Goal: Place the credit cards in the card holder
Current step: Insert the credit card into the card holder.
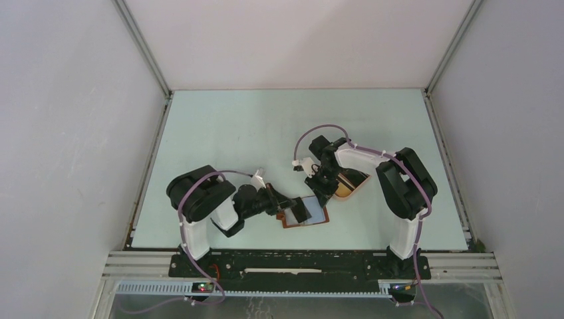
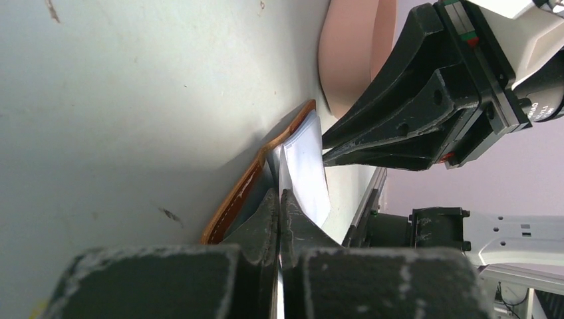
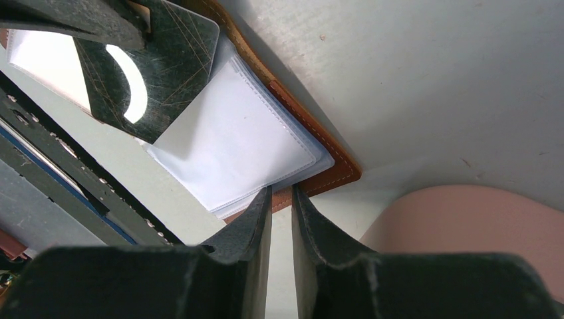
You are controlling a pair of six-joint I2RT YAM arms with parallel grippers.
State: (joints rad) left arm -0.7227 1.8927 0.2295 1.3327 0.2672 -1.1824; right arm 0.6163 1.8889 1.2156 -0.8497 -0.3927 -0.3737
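Insertion judged in hand: black card (image 3: 166, 60) clamped in left pincer (image 2: 280, 198) over the open card holder (image 1: 314, 216) on the bench (image 1: 266, 126), right pincer (image 3: 282, 193) almost together at its edge; slot alignment is called for next.

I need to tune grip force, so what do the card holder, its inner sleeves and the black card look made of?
The card holder looks like smooth brown leather or imitation, with a stitched edge. The inner sleeves look like thin translucent plastic with seamed borders. The black card is probably glossy hard plastic: it mirrors a light and shows fine scratches.
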